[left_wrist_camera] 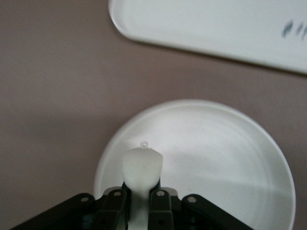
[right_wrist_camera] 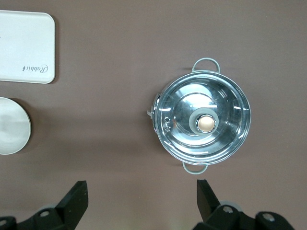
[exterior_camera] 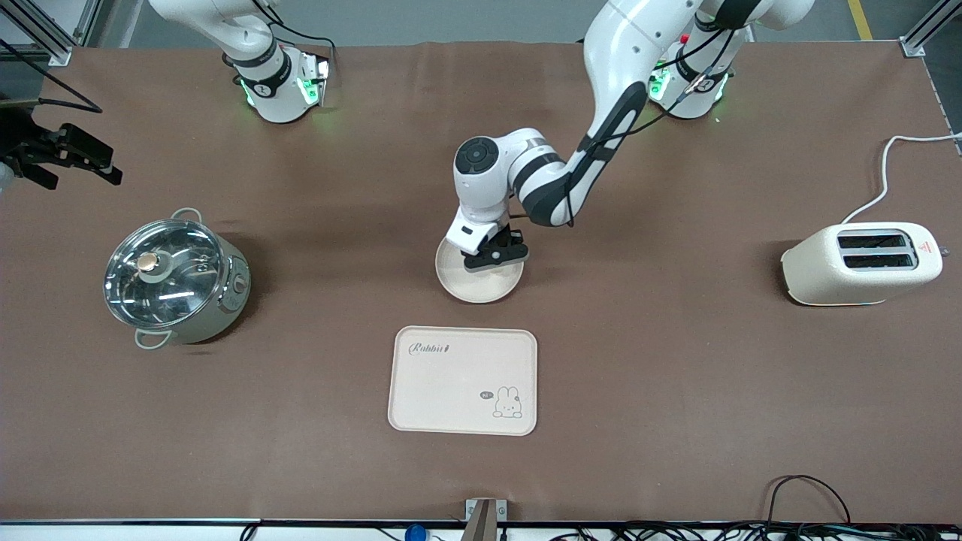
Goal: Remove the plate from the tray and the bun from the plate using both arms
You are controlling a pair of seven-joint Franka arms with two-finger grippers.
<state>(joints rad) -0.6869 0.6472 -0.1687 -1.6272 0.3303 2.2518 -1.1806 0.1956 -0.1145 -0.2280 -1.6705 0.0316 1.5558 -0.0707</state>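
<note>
Cream bun (left_wrist_camera: 142, 167) is sitting pinched in the left pincer (exterior_camera: 496, 253) over the plate (exterior_camera: 481, 285), which is resting on the worktop (exterior_camera: 676, 376) farther from the front camera than the tray (exterior_camera: 463, 380); the right pincer (right_wrist_camera: 141, 201) is waiting wide over the pot (right_wrist_camera: 204, 122)

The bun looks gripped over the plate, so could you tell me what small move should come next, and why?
Probably lift it straight up: the left end effector is shut on the bun just over the plate, which already sits off the tray. The right arm waits.
</note>
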